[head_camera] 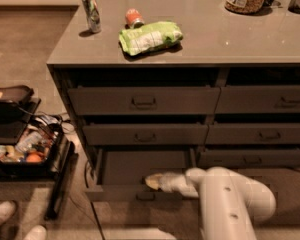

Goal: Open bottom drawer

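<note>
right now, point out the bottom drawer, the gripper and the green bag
bottom drawer (112,193): camera view, front panel left of its handle
gripper (155,182): camera view, its tip, just behind the pulled-out drawer's front
green bag (150,36): camera view, middle of the bag

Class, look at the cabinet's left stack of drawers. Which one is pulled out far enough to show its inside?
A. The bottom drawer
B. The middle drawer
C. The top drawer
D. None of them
A: the bottom drawer juts out from the cabinet with its inside showing, and the gripper sits over its front edge.
</note>
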Available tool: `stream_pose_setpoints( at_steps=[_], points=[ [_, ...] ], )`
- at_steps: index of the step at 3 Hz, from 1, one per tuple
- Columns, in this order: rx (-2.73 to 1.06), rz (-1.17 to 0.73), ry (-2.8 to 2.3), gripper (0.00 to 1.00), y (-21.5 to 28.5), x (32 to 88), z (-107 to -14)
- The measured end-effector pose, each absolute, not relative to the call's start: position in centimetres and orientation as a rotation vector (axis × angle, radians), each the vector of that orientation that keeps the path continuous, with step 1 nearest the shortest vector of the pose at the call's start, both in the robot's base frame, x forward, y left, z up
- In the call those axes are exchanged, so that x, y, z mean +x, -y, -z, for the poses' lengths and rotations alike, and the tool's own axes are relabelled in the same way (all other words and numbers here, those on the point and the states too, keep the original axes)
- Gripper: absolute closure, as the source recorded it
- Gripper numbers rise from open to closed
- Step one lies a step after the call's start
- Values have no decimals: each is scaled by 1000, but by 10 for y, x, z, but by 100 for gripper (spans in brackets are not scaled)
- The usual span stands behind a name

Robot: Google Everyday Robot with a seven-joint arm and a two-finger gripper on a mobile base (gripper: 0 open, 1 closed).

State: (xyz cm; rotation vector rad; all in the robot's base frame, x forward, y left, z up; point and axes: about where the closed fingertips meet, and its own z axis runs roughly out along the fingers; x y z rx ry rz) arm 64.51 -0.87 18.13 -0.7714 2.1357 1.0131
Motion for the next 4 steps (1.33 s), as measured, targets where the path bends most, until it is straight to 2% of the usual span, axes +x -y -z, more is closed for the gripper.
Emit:
stream_pose_setpoints(
  at_steps=[1,4],
  points=[
    [-771,-1013,-2136,81,9,645,-181],
    [-772,-1013,-2136,11,9,645,-181]
  ],
)
